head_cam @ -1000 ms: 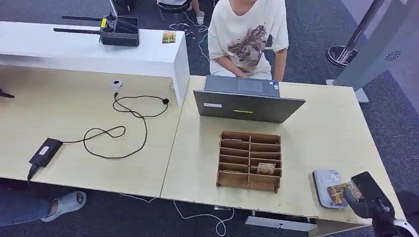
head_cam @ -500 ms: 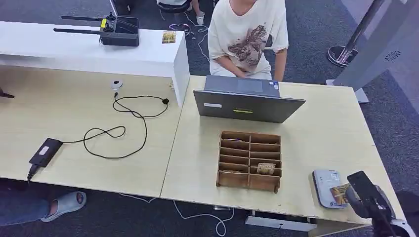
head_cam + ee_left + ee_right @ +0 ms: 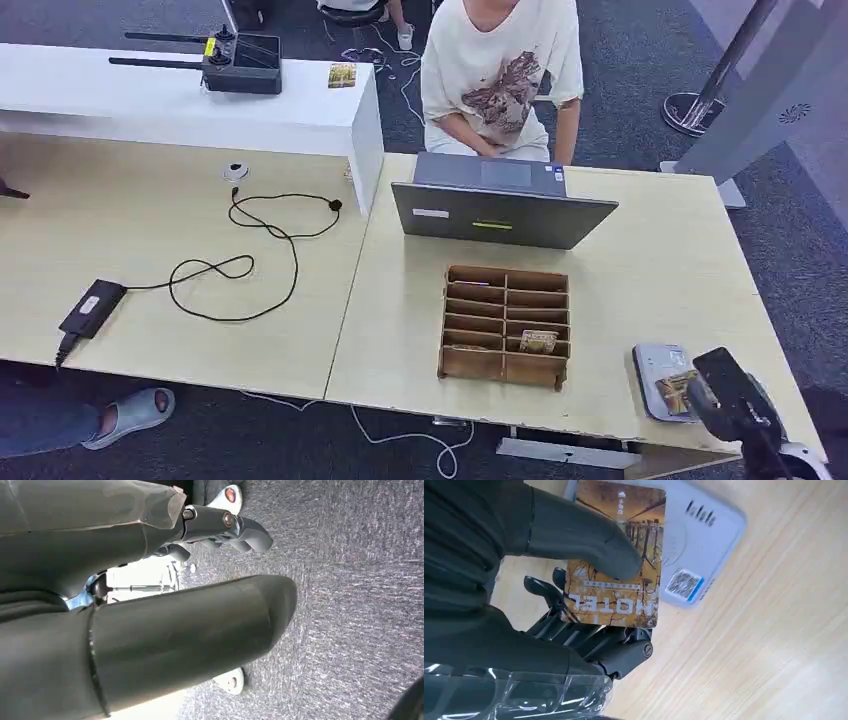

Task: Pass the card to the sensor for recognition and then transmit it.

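A wide table [image 3: 650, 270] of light wood is seen from the head view, with a person [image 3: 500, 70] seated at its far side behind a grey laptop [image 3: 500, 212]. In the middle of the table stands a wooden box [image 3: 506, 325] with many compartments, and one card-like item lies in a slot on its right side. At the near right corner the pale grey sensor [image 3: 658, 375] lies flat, and the right hand [image 3: 728, 400] is placed just beside it, partly over its near edge.

The card [image 3: 616, 555] is held by this hand: it is pinched between the thick thumb [image 3: 579, 535] on its printed face and the darker fingers [image 3: 574, 625] under it. In the right wrist view the card is seen above the sensor [image 3: 699, 535], covering part of its top; whether it touches the surface cannot be told. Its long axis points away from the palm, towards the sensor. The card is brown and yellow, with a photo-like print and the word HOTEL at the end nearer the palm.

The left hand [image 3: 165, 630] hangs above the carpet [image 3: 360, 605], far from the task; its fingers hold nothing and are fully open. The right hand is therefore judged to be the one for the handover.
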Motion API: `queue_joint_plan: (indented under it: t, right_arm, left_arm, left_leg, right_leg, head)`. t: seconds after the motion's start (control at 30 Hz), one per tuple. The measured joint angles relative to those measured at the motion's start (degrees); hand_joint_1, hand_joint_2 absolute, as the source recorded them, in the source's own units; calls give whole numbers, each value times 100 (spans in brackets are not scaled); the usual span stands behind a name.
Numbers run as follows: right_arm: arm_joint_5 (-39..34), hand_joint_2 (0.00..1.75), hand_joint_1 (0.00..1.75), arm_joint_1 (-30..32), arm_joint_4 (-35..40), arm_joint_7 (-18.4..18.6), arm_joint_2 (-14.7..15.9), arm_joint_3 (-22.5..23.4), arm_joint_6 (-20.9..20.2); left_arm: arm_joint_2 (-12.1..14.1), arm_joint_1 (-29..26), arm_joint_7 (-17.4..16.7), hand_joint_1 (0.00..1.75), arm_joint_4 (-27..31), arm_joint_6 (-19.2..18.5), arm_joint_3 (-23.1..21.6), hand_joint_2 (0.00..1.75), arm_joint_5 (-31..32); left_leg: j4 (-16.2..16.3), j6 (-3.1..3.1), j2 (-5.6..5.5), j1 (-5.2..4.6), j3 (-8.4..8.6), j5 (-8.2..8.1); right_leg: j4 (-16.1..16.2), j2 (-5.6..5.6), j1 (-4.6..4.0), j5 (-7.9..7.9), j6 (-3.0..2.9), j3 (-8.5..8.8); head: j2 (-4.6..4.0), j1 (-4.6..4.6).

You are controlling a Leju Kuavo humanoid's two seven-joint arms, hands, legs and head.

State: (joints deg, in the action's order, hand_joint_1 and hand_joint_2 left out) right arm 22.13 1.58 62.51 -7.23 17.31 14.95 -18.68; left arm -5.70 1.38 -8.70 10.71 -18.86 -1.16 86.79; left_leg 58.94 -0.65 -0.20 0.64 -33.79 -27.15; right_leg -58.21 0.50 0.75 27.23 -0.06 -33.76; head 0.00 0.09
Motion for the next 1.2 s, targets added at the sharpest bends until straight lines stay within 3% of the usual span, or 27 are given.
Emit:
queue_joint_plan:
  t: [0.2, 0.37, 0.47, 0.77, 0.97, 1.2]
  right_arm:
    - [-626, 175, 175, -48, 41, -300, 0, 7, -243]
    - [-688, 175, 175, -186, 42, -338, -2, 2, -191]
    - [-801, 175, 175, -257, 48, -550, -26, -2, -125]
    - [-1197, 175, 175, -429, 654, -875, -127, -39, -44]
    - [-667, 175, 175, -678, 1122, -943, -127, -365, 277]
    - [395, 175, 175, -1339, 1320, -989, -127, -1080, 865]
  left_arm:
    - [11, 1, 55, 0, 0, 15, -11, 0, 0]
    - [17, 1, 83, 0, 0, 15, -44, 0, 0]
    - [17, 0, 83, 0, 0, 4, -46, 0, 0]
    - [15, 1, 96, 0, 0, -13, -46, 0, 0]
    - [7, 3, 59, 0, 0, -77, -46, 0, -2]
    - [-22, 20, -20, 0, 0, -214, -46, 0, -9]
  left_leg:
    - [0, 0, 0, -1, -1, 0]
    - [0, 0, 0, -1, -1, 0]
    - [0, 0, 0, -1, -1, 0]
    - [0, 0, 0, -1, -1, 1]
    - [0, -1, 6, -1, 0, 2]
    - [0, -2, 13, -1, 3, 6]
  right_leg:
    - [-1, 0, 1, 0, 0, 0]
    - [0, 1, 1, 0, 0, 0]
    - [-1, 1, 1, 0, 0, 0]
    - [-3, 0, 1, 0, 0, 0]
    - [-3, -2, 1, -1, -1, 1]
    - [-5, -9, 1, -5, -3, 1]
  head:
    - [2, 0]
    - [2, 0]
    - [0, 0]
    - [0, 0]
    - [0, 0]
    - [0, 0]
